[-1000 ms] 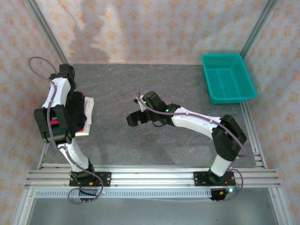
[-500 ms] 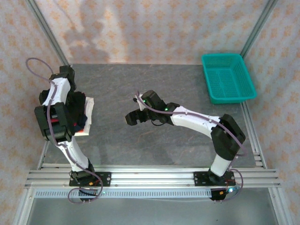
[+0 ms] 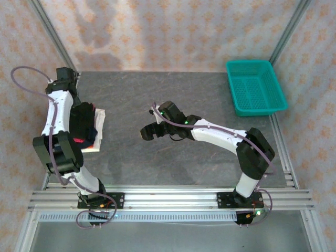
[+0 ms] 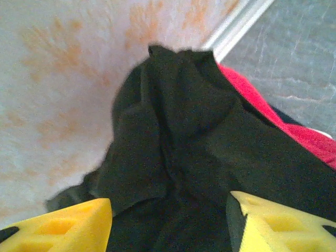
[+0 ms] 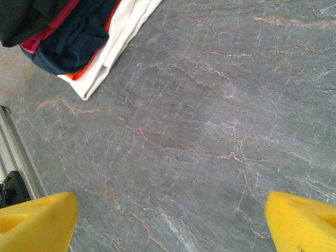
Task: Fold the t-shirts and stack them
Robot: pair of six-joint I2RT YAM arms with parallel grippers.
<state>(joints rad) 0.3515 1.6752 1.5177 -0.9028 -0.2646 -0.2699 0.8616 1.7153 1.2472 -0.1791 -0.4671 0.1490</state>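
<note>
- The black t-shirt (image 4: 199,136) sits on top of a pile (image 3: 98,119) at the left edge of the table (image 3: 184,94). The crimson-pink t-shirt (image 4: 262,113) peeks out from under it on the right.
- L gripper (image 4: 168,231) hangs just over the black tee. Its fingers are apart and nothing is pinched between them.
- R gripper (image 5: 168,220) is over the bare middle of the table, well apart from the pile. Its fingers are wide apart and it holds nothing.
- Risk 1: the black tee looks lumpy and bunched up, not flat. A lumpy top can make the stack lean or slip, esp. if more goes on it.
- Risk 2: part of the black tee seems to lie close to the rail (image 4: 236,26) on the left side. It could slide off the table and maybe pull the pink one with it.
- Risk 3: the L fingers are v. close to the cloth. If a fold snags on one as the arm moves, the fold could come undone.
- Risk 4: the R gripper is too far away to hold the pile down, so a bump from the L arm may push it over the edge.
- The teal basket (image 3: 255,86) is far right, well apart from all this, so prob. no trouble there.
</note>
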